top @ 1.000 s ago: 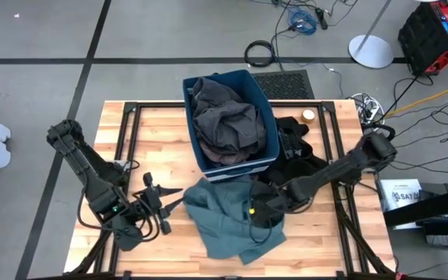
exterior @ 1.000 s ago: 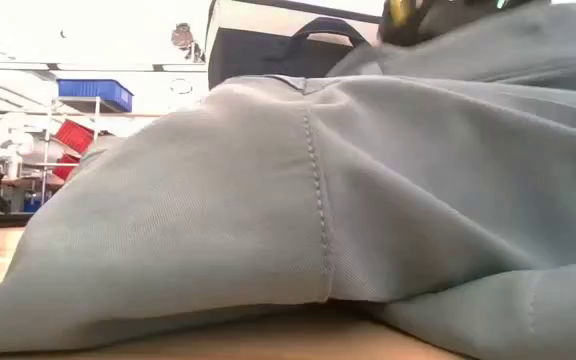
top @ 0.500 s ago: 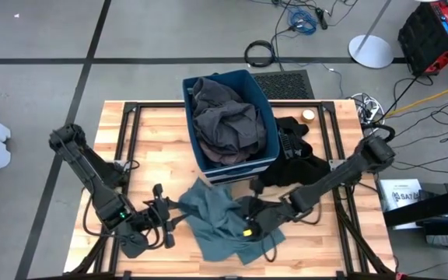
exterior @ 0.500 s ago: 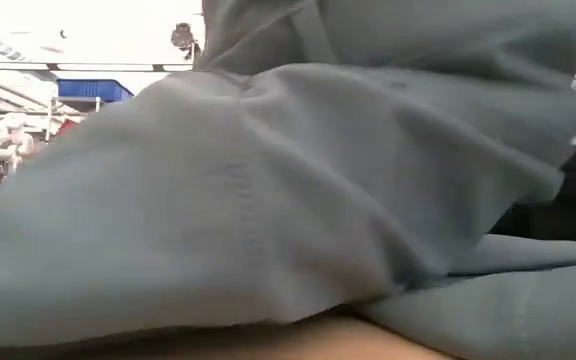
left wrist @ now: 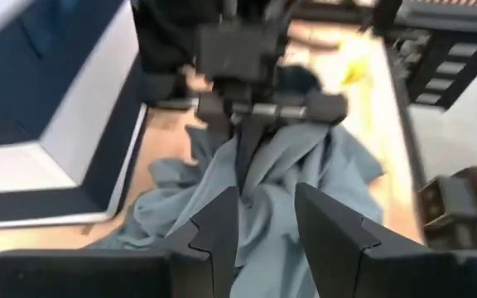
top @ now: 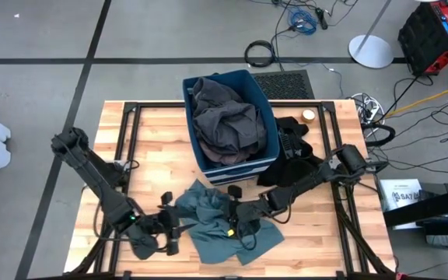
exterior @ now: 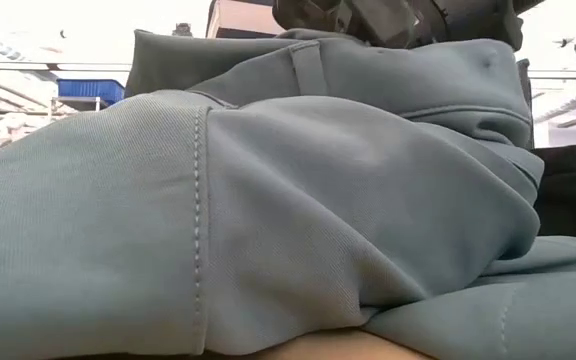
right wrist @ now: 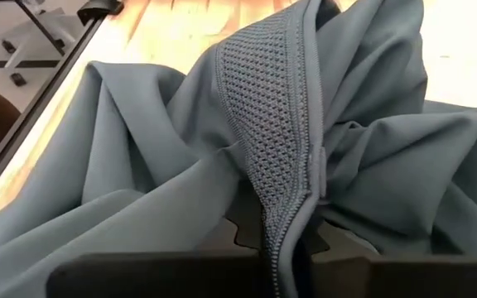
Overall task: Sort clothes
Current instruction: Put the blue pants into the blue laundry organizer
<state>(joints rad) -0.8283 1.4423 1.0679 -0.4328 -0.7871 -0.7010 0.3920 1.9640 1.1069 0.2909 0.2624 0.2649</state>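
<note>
A grey-green garment [top: 212, 225] lies bunched on the near middle of the wooden table, and it fills the low view [exterior: 268, 200]. My right gripper [top: 232, 215] is shut on it; it also shows at the top of the low view [exterior: 368, 20]. My left gripper [left wrist: 267, 219] is open at the garment's left edge [top: 179, 225], its fingers above the cloth; whether they touch it I cannot tell. A navy-blue bin [top: 201, 159] holds dark grey clothes [top: 225, 117]. A black garment [top: 294, 159] lies right of the bin. My right gripper pinches a raised fold of the grey-green garment between its two fingers, where a mesh-lined strip and a zipper edge [right wrist: 292, 211] run in. The fingers come low from the table's right side. The fold stands up at the fingers; the rest lies slack on the table.
The bin stands at the far middle of the table. Bare wood [top: 146, 140] lies left of the bin and at the near right [top: 317, 233]. Black frame rails [top: 329, 148] run along the table's sides. Cables and a red case lie on the floor beyond.
My right gripper has gone toward the table's left edge, dragging the grey-green garment with it; the cloth has gathered into a narrower, higher heap. My left gripper has gone toward the near edge and right, up to the garment's left edge.
</note>
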